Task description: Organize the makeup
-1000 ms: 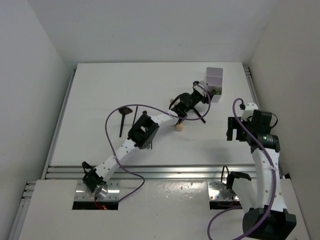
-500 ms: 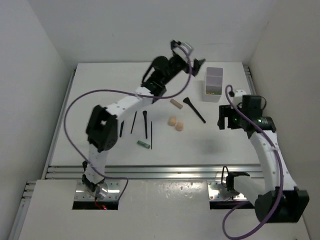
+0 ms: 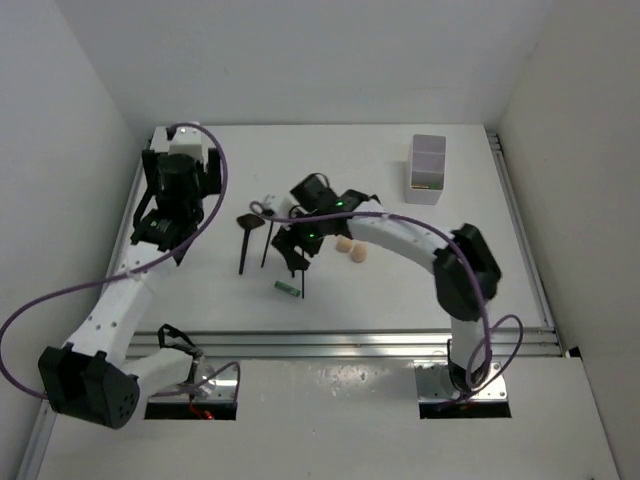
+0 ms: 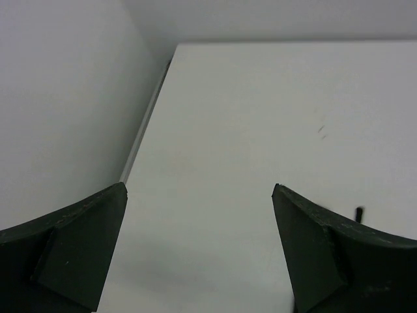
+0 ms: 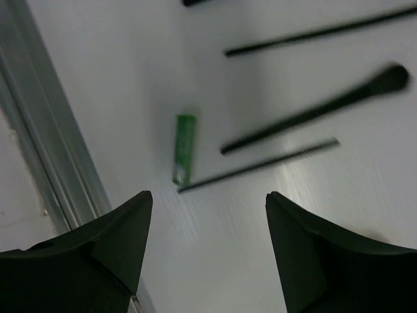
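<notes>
The makeup lies mid-table. A green tube [image 3: 288, 289] lies near the front, also in the right wrist view [image 5: 185, 149]. Thin black brushes [image 3: 244, 243] and pencils [image 3: 303, 277] lie beside it. A blurred brush [image 5: 313, 111] and a thin pencil [image 5: 260, 166] show in the right wrist view. Two beige sponges [image 3: 351, 249] lie just right of my right gripper [image 3: 292, 250]. That gripper [image 5: 208, 195] is open and empty, above the table near the green tube. My left gripper [image 3: 178, 165] [image 4: 199, 189] is open and empty at the far left. The tan cylinder and brown tube are hidden.
A translucent white compartment box [image 3: 428, 168] stands at the back right. A metal rail [image 3: 320, 343] runs along the table's front edge, also seen in the right wrist view [image 5: 45, 137]. A white wall [image 4: 65, 98] rises left of the left gripper.
The left arm swung from the far middle of the table to the far left. The right arm swung from the right side to the middle, over the brushes.
</notes>
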`<state>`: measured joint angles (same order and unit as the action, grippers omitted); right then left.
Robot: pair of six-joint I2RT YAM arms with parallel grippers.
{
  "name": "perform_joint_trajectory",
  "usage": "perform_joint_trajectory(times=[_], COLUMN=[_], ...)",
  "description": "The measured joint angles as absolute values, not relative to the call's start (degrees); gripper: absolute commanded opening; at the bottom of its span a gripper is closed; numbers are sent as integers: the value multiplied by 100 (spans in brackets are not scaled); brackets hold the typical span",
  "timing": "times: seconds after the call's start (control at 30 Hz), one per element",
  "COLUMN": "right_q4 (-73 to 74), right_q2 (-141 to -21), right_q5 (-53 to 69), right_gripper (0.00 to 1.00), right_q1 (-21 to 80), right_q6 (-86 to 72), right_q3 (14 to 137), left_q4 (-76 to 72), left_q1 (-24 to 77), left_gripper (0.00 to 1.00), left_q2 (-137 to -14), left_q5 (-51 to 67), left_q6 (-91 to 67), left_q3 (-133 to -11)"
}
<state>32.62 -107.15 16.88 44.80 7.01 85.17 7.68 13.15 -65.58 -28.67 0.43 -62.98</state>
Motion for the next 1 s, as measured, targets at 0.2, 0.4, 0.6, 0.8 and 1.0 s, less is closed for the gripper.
perform_joint_trajectory(times=[0.2, 0.4, 0.6, 0.8, 1.0], right_q4=[3284, 3109, 2491, 2211, 2058], right_q2=[-12101, -12359, -12370, -12442, -12446], right_q5=[1981, 1616, 1081, 720, 661], right_gripper=[62, 58, 54, 44, 7], right_q1=[5170, 5354, 5461, 5542, 5684], right_q6=[825, 880, 834, 840, 644], right_q3=[9260, 9144, 8770, 8632, 8600], left_q4=[1518, 1673, 1763, 1824, 2005], left_q1=[1256, 1280, 1557, 1929, 2104], left_gripper=[100, 100, 100, 100, 100], left_q2=[-5808, -5485, -5290, -5107, -4759], left_q5=[-3588, -3953, -4156, -4425, -4613], left_q6=[-397, -676, -760, -709, -626], left_q3=[-5113, -4766, -4700, -4628, -4617])
